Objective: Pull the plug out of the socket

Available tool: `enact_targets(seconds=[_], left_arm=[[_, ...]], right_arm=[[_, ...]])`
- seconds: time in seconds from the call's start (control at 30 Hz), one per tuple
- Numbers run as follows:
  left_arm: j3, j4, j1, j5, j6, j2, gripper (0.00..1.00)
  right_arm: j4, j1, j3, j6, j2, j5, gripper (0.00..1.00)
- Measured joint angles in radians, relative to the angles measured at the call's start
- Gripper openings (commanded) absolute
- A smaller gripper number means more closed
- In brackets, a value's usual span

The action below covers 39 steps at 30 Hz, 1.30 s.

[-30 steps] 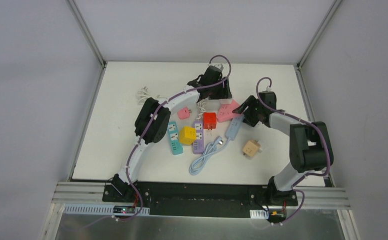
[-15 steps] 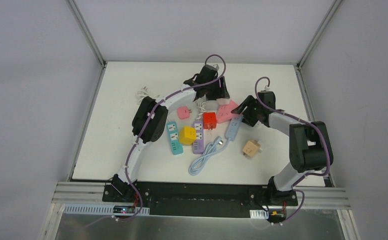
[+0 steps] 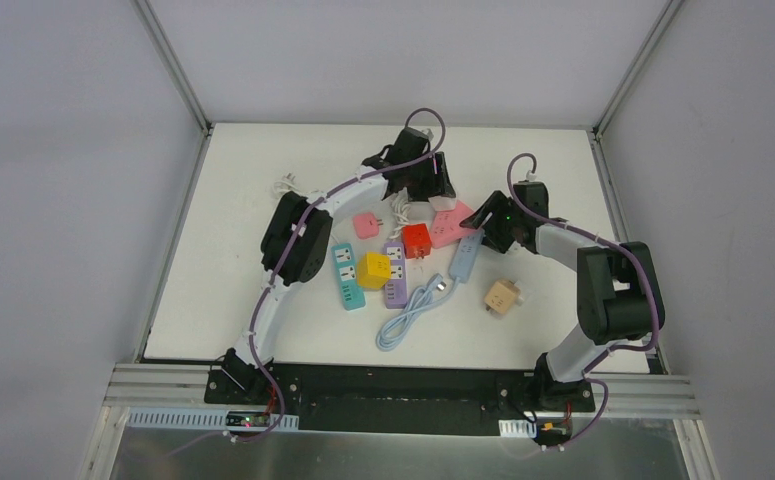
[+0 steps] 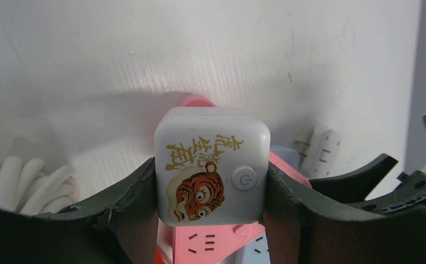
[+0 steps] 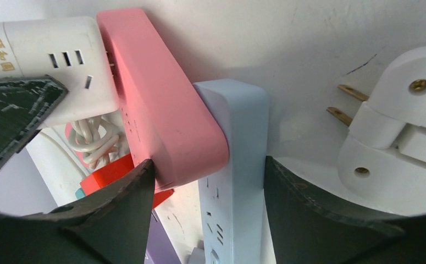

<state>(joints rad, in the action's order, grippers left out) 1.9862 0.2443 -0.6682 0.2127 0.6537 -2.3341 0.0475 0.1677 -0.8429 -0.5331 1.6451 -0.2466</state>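
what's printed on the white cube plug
The white cube plug bears an orange tiger and gold characters, which show best in the left wrist view.

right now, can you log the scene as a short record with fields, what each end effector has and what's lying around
left end effector: shut on white tiger cube
right end effector: clamped across pink power strip and pale blue strip
plug state: white tiger cube against the pink power strip, not yet clear of it
loose nearby: white two-prong plug, red cube, yellow cube, tan cube
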Motion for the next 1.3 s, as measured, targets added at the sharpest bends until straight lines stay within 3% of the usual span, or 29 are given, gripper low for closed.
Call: enact_targets(seconds=[0.13, 0.4, 0.63, 0.93, 1.17, 1.3], left_arm=[[-0.048, -0.087, 0.044, 0.116, 0.079, 0.002, 0.0], [0.024, 0.053, 0.0, -0.002, -0.013, 0.002, 0.0], [-0.069, -0.113, 0.053, 0.135, 0.104, 0.008, 0.0], [0.031, 0.08, -0.013, -0.047, -0.034, 0.008, 0.0], [-0.088, -0.084, 0.055, 0.124, 0.114, 0.029, 0.0], [-0.073, -0.061, 0.051, 0.113, 0.102, 0.029, 0.0]], right_arm=[[0.02, 0.0, -0.007, 0.011, 0.0, 0.024, 0.0], [0.0, 0.002, -0.007, 0.01, 0.003, 0.007, 0.0], [0.02, 0.001, -0.013, 0.019, 0.003, 0.034, 0.0], [0.003, 0.006, -0.014, 0.017, 0.008, 0.014, 0.0], [0.013, 0.005, -0.016, 0.024, 0.008, 0.025, 0.0], [0.017, 0.005, -0.018, 0.03, 0.008, 0.032, 0.0]])
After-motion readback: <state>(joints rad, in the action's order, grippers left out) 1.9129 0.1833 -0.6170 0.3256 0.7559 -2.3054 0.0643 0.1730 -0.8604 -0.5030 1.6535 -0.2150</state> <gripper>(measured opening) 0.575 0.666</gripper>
